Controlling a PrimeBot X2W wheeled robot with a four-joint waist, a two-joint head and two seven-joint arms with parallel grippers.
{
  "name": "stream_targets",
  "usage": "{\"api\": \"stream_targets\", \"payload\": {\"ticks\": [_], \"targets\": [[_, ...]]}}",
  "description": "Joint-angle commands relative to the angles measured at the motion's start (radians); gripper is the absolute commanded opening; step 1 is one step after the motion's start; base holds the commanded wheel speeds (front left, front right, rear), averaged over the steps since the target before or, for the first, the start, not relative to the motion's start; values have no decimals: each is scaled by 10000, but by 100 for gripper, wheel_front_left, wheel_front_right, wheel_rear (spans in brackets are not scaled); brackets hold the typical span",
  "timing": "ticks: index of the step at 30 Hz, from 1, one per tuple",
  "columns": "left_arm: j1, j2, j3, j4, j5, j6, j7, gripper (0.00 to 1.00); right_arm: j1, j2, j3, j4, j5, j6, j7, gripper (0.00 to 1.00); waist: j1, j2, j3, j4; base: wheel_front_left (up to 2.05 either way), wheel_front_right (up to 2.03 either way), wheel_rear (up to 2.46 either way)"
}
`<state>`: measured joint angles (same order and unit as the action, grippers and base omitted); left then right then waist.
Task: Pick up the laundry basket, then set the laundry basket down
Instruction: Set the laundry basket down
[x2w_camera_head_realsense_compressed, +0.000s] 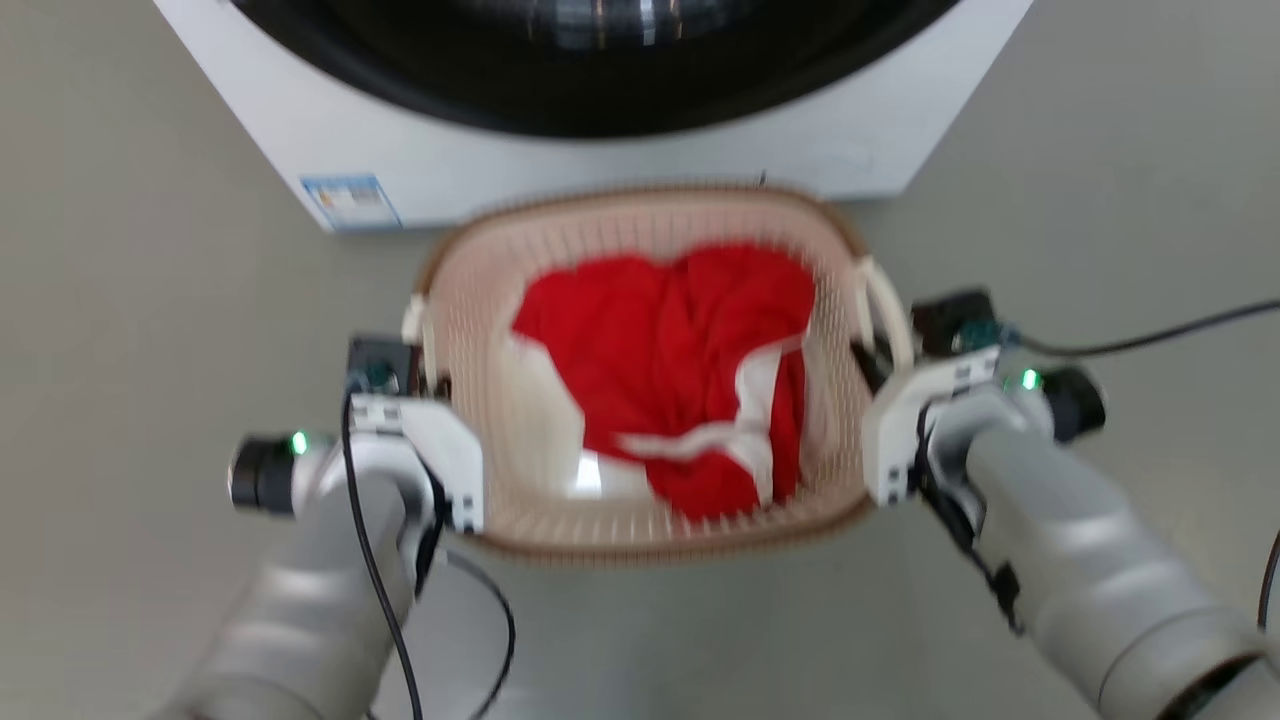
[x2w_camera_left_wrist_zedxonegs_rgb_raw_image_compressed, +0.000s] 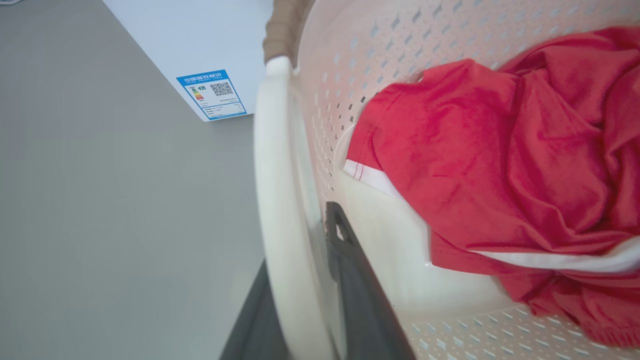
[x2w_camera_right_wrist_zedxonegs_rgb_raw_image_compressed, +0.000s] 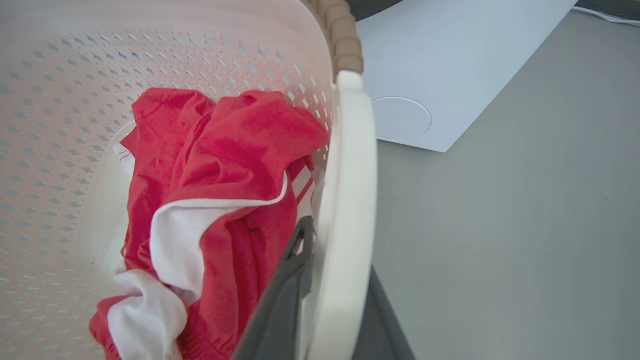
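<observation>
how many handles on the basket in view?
2. The left handle, on the laundry basket's left side, is clasped by the left pincer. The right handle, on its right side, is clasped by the right pincer. None seem hidden.

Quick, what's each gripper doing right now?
Left gripper: closed on the laundry basket's left handle.
Right gripper: closed on its right handle.

We see a white washer (x2w_camera_head_realsense_compressed: 450, 150) across the top of the frame, its dark round door (x2w_camera_head_realsense_compressed: 590, 60) cut off, a blue label (x2w_camera_head_realsense_compressed: 350, 203) at its lower left corner, on grey floor (x2w_camera_head_realsense_compressed: 130, 300).
</observation>
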<state>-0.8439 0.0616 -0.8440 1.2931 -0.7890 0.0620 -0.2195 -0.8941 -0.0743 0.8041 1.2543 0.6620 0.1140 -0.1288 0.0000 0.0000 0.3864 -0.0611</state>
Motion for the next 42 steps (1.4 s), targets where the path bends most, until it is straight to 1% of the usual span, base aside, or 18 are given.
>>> {"api": "stream_targets", "payload": {"ticks": [1, 8, 9, 12, 17, 24, 32, 37, 42], "targets": [[-640, 212, 134, -188, 223, 12, -173, 0, -461, 241, 29, -117, -283, 167, -462, 0, 0, 0, 1651, 21, 0, 0, 0], [-2022, 423, 120, -316, 527, 107, -383, 0, -1849, 241, -504, 196, -961, 167, -1078, 0, 0, 0, 3627, 20, 0, 0, 0], [-2022, 423, 120, -316, 527, 107, -383, 0, -1849, 241, -504, 196, -961, 167, -1078, 0, 0, 0, 3627, 20, 0, 0, 0], [-2579, 495, 143, -486, 678, 136, -411, 0, -2327, 241, -811, 261, -1250, 167, -1216, 0, 0, 0, 4315, 55, 0, 0, 0], [-3161, 645, 318, -1042, 1028, 259, -419, 0, -2967, 241, -1567, 333, -1804, 167, -1314, 0, 0, 0, 5116, 66, 0, 0, 0], [-3365, 707, 712, -1449, 1396, 331, -421, 0, -3320, 241, -2807, 304, -2884, 167, -1327, 0, 0, 0, 5625, 142, 0, 0, 0], [-3335, 703, 1221, -1795, 1864, 378, -422, 0, -3232, 241, -4232, -51, -4183, 167, -1329, 0, 0, 0, 5967, 196, 0, 0, 0], [-3324, 662, 1552, -1936, 2146, 350, -422, 0, -3051, 241, -4903, -334, -4864, 167, -1329, 0, 0, 0, 6100, 229, 0, 0, 0], [-3299, 615, 1806, -1959, 2445, 277, -422, 0, -2860, 241, -5347, -526, -5300, 167, -1329, 0, 0, 0, 6167, 233, 0, 0, 0]]}}
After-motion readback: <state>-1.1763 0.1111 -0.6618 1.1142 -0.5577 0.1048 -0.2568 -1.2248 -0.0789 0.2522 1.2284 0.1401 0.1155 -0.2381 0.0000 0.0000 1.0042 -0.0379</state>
